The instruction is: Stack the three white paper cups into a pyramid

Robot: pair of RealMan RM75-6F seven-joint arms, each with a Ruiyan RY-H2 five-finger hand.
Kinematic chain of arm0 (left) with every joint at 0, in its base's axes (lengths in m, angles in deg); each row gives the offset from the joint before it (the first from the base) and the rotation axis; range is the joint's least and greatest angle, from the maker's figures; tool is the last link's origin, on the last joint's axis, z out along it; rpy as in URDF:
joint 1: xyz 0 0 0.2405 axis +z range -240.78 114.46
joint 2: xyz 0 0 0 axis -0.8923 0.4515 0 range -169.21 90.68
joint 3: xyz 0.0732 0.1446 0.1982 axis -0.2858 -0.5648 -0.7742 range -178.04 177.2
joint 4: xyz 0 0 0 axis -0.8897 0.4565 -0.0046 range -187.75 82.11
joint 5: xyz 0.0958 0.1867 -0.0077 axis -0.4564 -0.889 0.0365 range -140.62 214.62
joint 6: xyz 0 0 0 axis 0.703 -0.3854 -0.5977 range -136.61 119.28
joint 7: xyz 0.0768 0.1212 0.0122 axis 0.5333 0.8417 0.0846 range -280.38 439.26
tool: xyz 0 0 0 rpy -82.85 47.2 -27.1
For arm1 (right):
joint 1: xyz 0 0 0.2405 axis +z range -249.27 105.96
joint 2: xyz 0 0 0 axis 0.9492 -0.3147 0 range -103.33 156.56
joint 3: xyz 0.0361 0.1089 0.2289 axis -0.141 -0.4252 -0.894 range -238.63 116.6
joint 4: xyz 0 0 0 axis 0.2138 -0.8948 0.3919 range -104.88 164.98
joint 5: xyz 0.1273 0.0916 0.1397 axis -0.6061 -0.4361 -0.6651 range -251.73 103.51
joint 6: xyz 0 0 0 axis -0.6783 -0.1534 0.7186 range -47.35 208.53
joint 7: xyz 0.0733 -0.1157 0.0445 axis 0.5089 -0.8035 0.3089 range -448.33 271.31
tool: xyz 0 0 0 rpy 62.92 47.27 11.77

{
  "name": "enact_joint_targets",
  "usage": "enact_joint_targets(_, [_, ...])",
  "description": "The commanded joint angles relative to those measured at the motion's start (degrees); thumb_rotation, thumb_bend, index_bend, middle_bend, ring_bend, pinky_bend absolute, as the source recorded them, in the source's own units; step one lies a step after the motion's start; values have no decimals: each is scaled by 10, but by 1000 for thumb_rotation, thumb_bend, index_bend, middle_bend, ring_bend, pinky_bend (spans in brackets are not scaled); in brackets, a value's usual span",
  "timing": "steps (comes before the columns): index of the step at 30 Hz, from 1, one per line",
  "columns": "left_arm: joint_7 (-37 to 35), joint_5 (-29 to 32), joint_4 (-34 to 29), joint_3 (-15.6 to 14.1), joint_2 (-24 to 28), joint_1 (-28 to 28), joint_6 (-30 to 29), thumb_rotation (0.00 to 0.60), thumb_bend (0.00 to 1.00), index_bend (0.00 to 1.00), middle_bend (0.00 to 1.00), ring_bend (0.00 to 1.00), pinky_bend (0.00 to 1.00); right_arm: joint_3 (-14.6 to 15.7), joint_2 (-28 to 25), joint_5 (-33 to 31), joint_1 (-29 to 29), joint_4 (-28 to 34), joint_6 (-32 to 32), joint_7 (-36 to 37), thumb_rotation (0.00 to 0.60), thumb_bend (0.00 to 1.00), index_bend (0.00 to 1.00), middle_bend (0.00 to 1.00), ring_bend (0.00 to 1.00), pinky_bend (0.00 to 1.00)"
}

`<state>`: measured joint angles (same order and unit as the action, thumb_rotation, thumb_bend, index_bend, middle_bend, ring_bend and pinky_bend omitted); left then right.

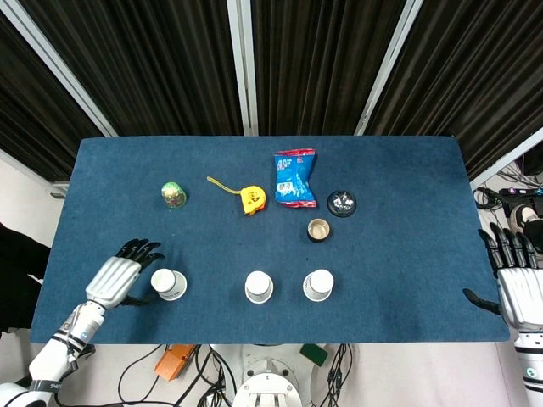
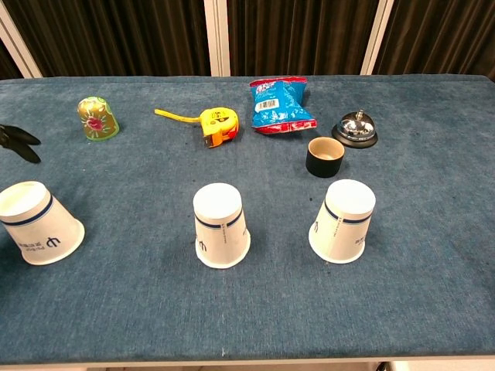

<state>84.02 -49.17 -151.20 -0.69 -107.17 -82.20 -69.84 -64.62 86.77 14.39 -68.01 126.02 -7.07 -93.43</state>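
Just beside the leftmost paper cup [image 1: 169, 284], the left hand [image 1: 119, 277] hovers over the blue table [image 1: 407, 254], fingers spread and empty. The right hand [image 1: 519, 288] waits, fingers apart and empty, off the table's right edge. The middle cup [image 1: 259, 287] and right cup [image 1: 318, 285] stand upside down in the same front row, apart.

A robotics lab or test room. A desk [image 1: 407, 254] covered in blue felt fills the middle of the frame, black curtains [image 1: 161, 59] on white metal posts [image 1: 243, 64] close off the top, and loose cables [image 1: 161, 373] with an orange device [image 1: 174, 360] lie on the pale floor along the bottom edge.
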Motion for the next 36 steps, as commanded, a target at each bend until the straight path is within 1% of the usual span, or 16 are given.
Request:
enact_joint_targets(1, [4, 8, -1, -3, -3, -4, 7, 600, 243, 244, 85, 16, 32, 0, 1, -1, 1, -1, 2, 0, 600, 172, 0, 4, 0, 0])
enact_joint_targets(9, [12, 25, 5, -7, -11, -9, 12, 600, 272, 267, 85, 15, 32, -1, 4, -4, 3, -5, 7, 2, 600, 172, 0, 4, 0, 0])
enact_joint_targets(15, [-1, 24, 19, -7, -26, -13, 11, 600, 323, 369, 85, 15, 19, -2, 6, -6, 3, -9, 8, 6, 600, 172, 0, 4, 0, 0])
enact_joint_targets(19, [-11, 21, 20, -10, -30, -19, 15, 600, 344, 412, 88, 15, 19, -2, 6, -8, 3, -11, 8, 8, 600, 172, 0, 4, 0, 0])
enact_joint_targets(22, [-18, 18, 14, -10, -27, -21, 14, 600, 346, 414, 99, 16, 18, -2, 8, -9, 2, -14, 8, 12, 600, 172, 0, 4, 0, 0])
enact_joint_targets(28, [-22, 8, -22, -5, -15, -28, 2, 585, 346, 414, 105, 16, 19, -2, 10, -11, 3, -21, 12, 19, 600, 172, 0, 4, 0, 0])
enact_joint_targets(31, [-6, 6, -39, 3, -21, -43, 12, 574, 347, 414, 114, 20, 18, -2, 11, -10, 4, -25, 14, 21, 600, 173, 0, 4, 0, 0])
enact_joint_targets(36, [30, 22, -59, 20, -44, -71, 36, 562, 346, 414, 116, 22, 19, 0, 10, -9, 3, -28, 12, 26, 600, 172, 0, 4, 0, 0])
